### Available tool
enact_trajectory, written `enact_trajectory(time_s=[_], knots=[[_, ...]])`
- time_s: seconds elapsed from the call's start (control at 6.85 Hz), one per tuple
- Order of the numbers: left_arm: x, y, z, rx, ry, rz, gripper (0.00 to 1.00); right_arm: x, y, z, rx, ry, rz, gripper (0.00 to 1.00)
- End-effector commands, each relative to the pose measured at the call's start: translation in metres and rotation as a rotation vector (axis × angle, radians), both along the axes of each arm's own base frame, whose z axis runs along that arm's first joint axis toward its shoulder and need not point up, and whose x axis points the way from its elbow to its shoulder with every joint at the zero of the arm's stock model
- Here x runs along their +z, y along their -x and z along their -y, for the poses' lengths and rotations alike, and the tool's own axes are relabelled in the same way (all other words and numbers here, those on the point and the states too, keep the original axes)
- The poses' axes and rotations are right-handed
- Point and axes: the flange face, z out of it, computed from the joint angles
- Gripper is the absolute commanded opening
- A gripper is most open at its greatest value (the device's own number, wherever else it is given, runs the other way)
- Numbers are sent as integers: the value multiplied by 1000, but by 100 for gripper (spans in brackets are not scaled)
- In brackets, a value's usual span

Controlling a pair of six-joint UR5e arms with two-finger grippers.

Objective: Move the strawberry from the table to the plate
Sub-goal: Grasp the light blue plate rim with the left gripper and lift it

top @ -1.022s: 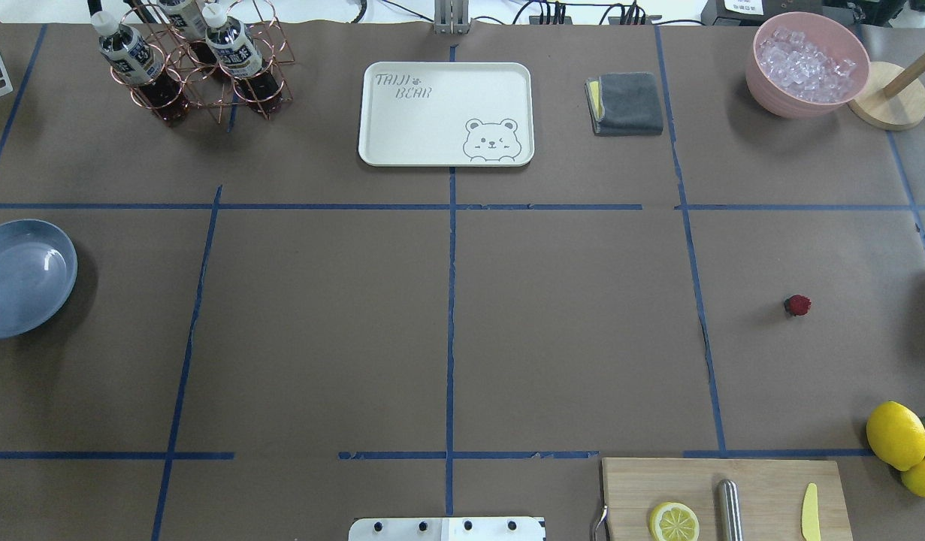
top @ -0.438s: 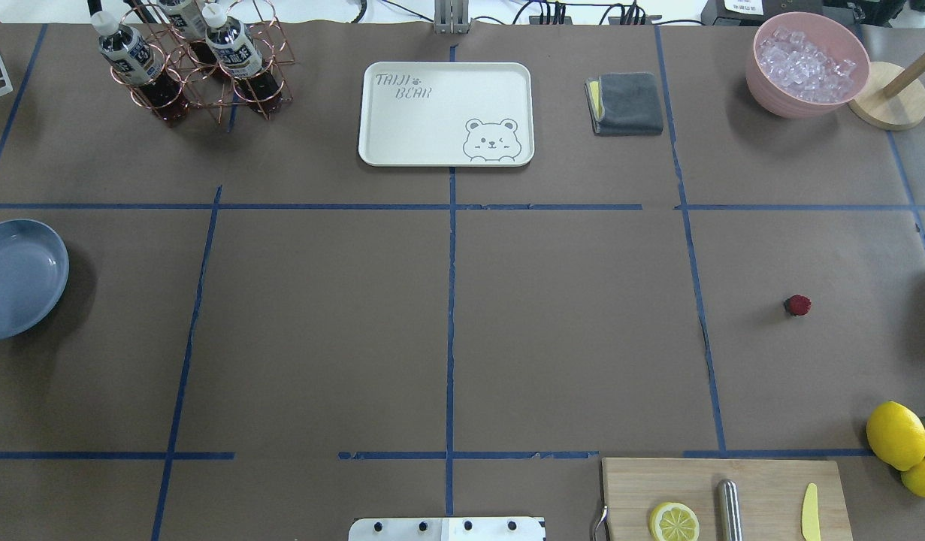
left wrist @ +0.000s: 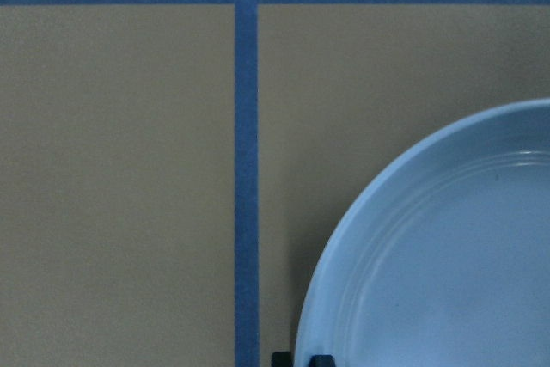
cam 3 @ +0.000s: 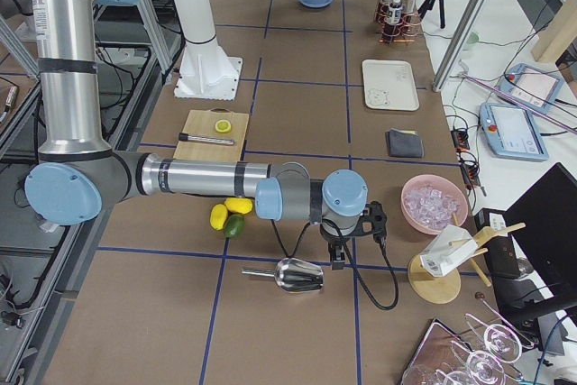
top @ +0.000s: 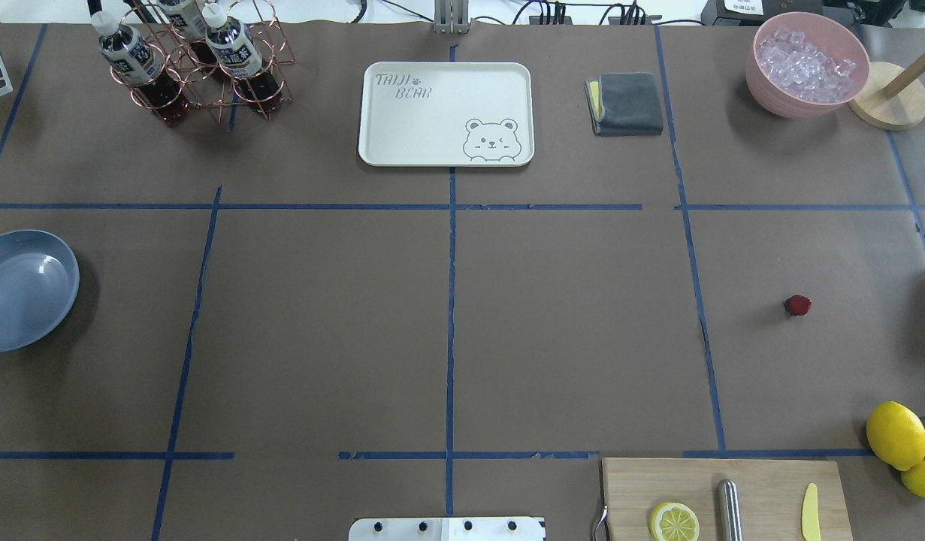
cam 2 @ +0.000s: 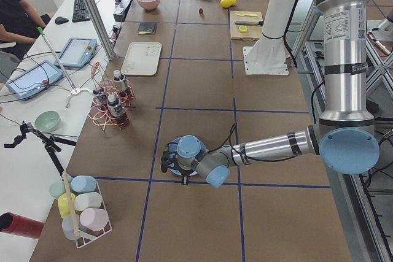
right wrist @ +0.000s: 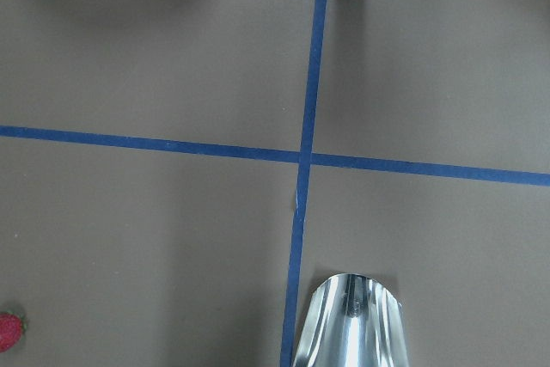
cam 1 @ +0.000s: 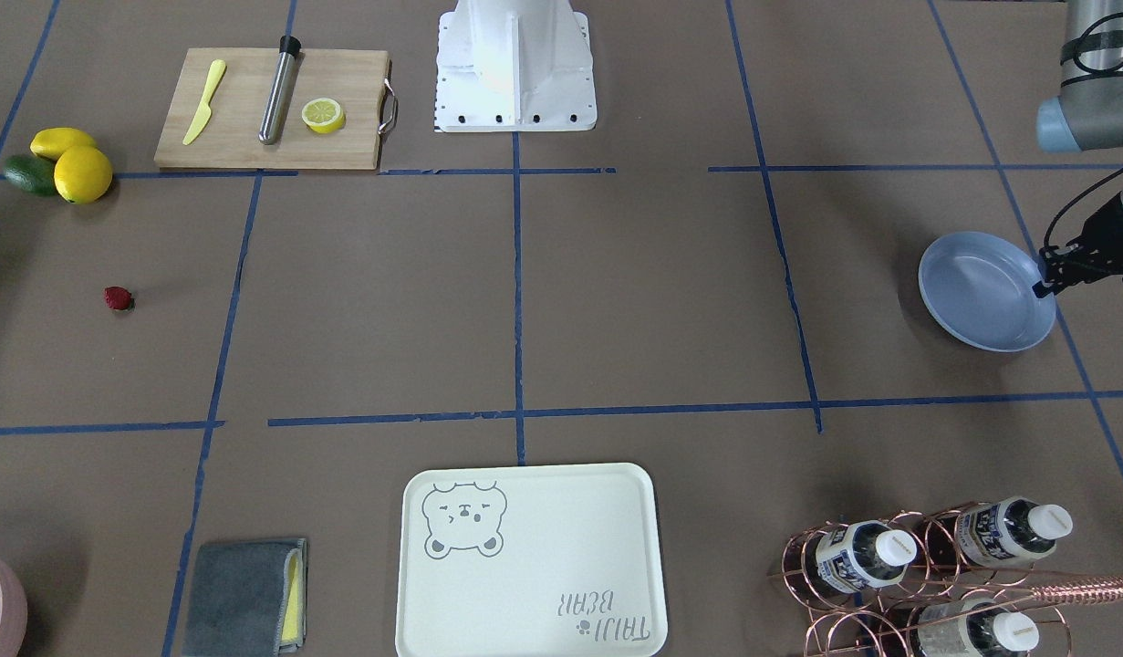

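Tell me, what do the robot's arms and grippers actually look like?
Both the left arm and right arm are silver tubes joined by rounded light-blue caps, each with a white printed label. The left gripper and right gripper are small and black, with black cables looping to them.

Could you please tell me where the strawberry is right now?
In the overhead view the strawberry lies alone on the table at the right, beyond the whole lemons and right of a blue tape line.

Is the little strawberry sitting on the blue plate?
No, the strawberry lies on the bare table, far across from the empty plate.
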Motion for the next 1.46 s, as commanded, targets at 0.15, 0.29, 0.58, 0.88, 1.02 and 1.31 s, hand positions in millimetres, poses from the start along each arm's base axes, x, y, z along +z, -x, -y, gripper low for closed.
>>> enact_trajectory(time_s=[0.15, 0.29, 0.58, 0.88, 1.02, 1.31], knots=[[-89, 31, 54, -81, 49, -29, 0, 0, 0, 0, 0, 1, 0, 100], [-148, 29, 70, -85, 63, -24, 0, -1, 0, 1, -2, -6, 0, 100], [-235, 19, 102, -101, 96, -36, 0, -12, 1, 5, -3, -31, -1, 100], [-300, -39, 102, -200, 221, -187, 0, -37, 1, 22, -6, -82, 8, 100], [-330, -106, 73, -186, 300, -265, 0, -30, 3, 19, -7, -70, 2, 100], [-391, -214, 31, -183, 421, -379, 0, -37, 3, 24, -10, -85, 2, 100]])
